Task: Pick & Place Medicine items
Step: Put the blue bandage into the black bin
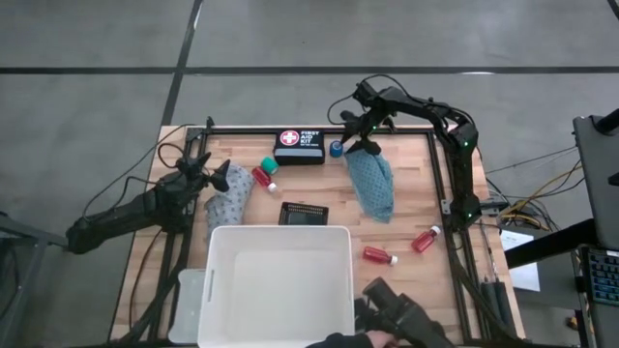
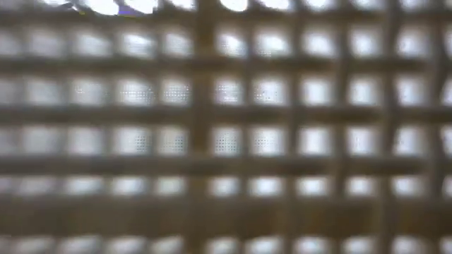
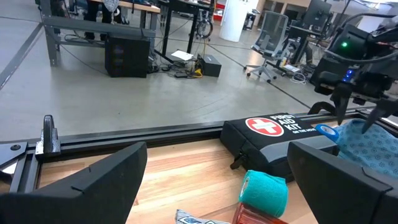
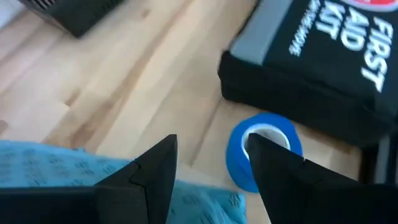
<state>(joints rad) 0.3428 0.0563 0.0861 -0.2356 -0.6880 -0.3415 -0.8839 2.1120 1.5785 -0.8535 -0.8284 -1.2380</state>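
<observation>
Overhead, blocked low view; wrists share kit [image 3: 273, 127].

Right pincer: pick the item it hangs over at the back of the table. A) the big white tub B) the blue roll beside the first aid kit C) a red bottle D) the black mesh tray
B: the right pincer hangs with its fingers apart over the blue roll, which stands beside the first aid kit at the teal cloth's back end.
</observation>
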